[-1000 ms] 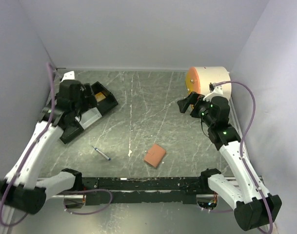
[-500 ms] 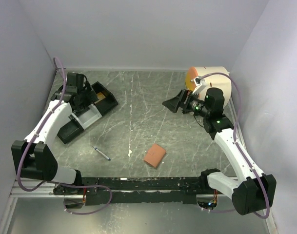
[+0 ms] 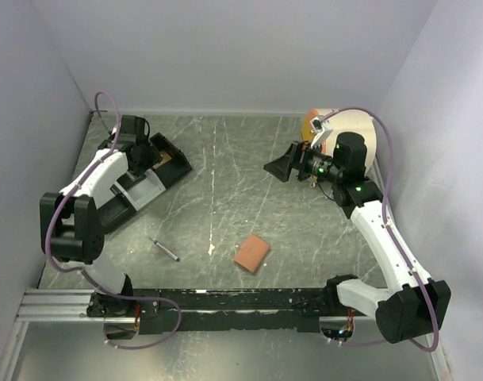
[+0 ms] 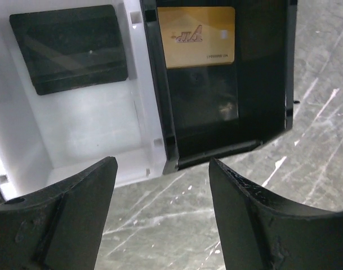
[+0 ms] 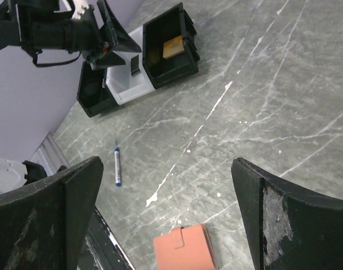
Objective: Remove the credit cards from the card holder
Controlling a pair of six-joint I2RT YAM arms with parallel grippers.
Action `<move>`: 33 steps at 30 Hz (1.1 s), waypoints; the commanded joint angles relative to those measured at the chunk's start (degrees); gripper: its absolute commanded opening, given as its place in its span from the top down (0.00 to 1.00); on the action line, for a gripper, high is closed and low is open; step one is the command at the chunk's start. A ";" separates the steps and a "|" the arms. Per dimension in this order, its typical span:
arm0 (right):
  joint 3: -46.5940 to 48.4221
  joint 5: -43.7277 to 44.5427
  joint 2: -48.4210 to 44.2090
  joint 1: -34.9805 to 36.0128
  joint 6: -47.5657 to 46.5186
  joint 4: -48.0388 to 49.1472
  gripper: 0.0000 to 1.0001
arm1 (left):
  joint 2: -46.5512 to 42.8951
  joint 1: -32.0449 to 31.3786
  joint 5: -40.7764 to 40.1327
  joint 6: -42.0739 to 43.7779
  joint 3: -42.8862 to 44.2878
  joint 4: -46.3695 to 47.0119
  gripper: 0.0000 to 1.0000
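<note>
While the small salmon-pink, leather-like folding card holder [image 3: 251, 252] lies closed and flat on the dark marbled table [image 3: 225, 143], near the front rail between the two arms, neither arm touches it. From above, the left gripper [image 3: 139, 155] hangs over the black-and-grey three-compartment plastic tray [image 3: 118, 214] at far left; the right gripper [image 3: 277, 167] hovers well apart from the holder, before a cream-and-orange drum [image 3: 344, 127]. A thin blue pen [image 3: 165, 249] lies left of the holder.

The left wrist view looks down between fingers [image 4: 64, 214] spread wide and holding nothing. Below them a flat dark grey card [image 4: 70, 48] rests in the tray's white middle compartment and a flat gold card [image 4: 196, 36] in the black one beside it, so two cards seem already out.

The right wrist view shows fingers [image 5: 47, 214] even wider apart and empty, with the holder low in the picture, tab showing, folded shut. Whether any card remains inside cannot be told.

The risks, as I judge them: a thin wallet on a smooth top may skid away from a pinch; opened by one gripper alone, the fold may spring shut or lift with the card; and the left fingers, close above the tray, could knock the stored cards if they dip.
</note>
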 commanded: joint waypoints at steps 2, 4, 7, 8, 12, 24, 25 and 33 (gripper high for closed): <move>1.59 -0.18 0.11 -0.48 -1.99 -2.97 0.00 | 3.98 1.20 -2.08 -1.47 4.15 0.85 0.24; 1.46 -0.23 0.05 -0.47 -2.13 -3.16 0.00 | 4.40 1.61 -1.99 -1.77 3.63 2.00 0.26; 1.18 -0.26 0.23 -0.48 -2.06 -3.01 0.00 | 5.45 1.88 -1.81 -1.09 3.47 3.55 0.28; 1.15 -0.21 0.30 -0.52 -2.01 -2.95 0.00 | 6.14 1.97 -1.51 -0.74 3.91 3.38 0.30; 1.11 0.22 0.71 -0.47 -1.72 -2.74 0.00 | 7.82 1.99 -0.07 0.11 4.26 3.73 0.35; 1.52 0.76 3.14 -0.47 -1.34 -2.69 0.00 | 9.59 1.94 3.95 1.62 2.79 5.95 0.53; 1.38 0.84 3.24 -0.48 -1.19 -2.66 0.00 | 9.60 1.97 4.43 1.84 2.75 5.96 0.55; 0.36 1.11 3.90 -0.49 0.19 -0.56 0.00 | 8.73 1.86 10.39 2.71 1.33 7.47 0.73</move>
